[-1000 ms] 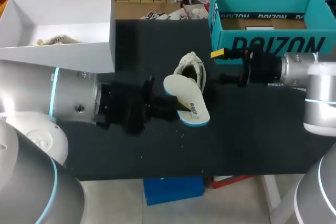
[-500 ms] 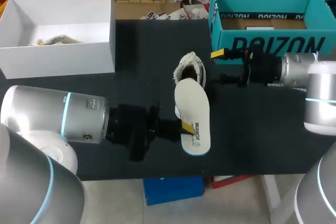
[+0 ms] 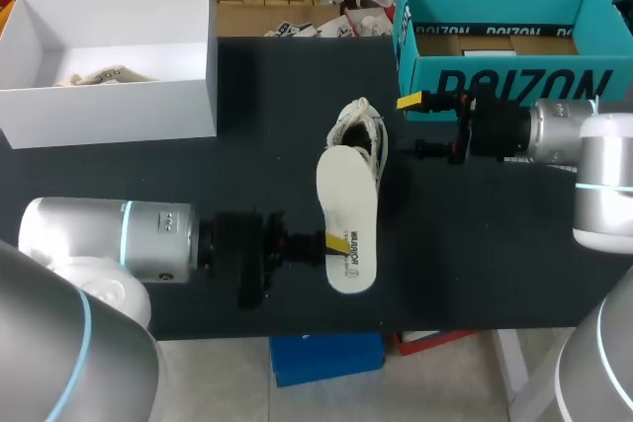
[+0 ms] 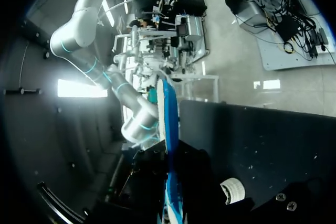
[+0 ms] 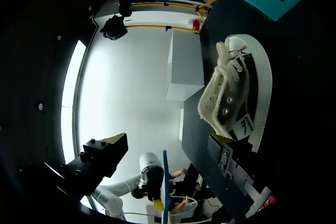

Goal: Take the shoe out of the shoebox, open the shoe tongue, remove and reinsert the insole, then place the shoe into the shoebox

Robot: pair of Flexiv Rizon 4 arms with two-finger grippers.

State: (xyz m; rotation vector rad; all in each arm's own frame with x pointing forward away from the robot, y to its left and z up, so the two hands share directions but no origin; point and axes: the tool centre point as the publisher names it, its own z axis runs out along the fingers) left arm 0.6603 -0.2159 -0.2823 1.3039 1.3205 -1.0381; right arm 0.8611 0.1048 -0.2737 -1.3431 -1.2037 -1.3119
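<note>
Two yellow-tipped fingers of the left gripper (image 3: pixel 333 244) are pinched onto one long edge of the white foam insole with a blue rim (image 3: pixel 348 205), close to its printed end. Such an off-centre hold risks the long, floppy piece swinging or slipping as it is carried. Its long axis runs from the black table's (image 3: pixel 247 145) near edge toward the far side, with the printed end, probably the heel, nearest me. The far end hovers above the white canvas lace-up shoe (image 3: pixel 362 127), which stands upright mid-table, well apart from the open white cardboard shoebox (image 3: pixel 109 111). The right gripper (image 3: pixel 415 126) sits just beside the shoe, fingers spread, holding nothing. Pushing the insole in could therefore shove the unheld shoe away.
</note>
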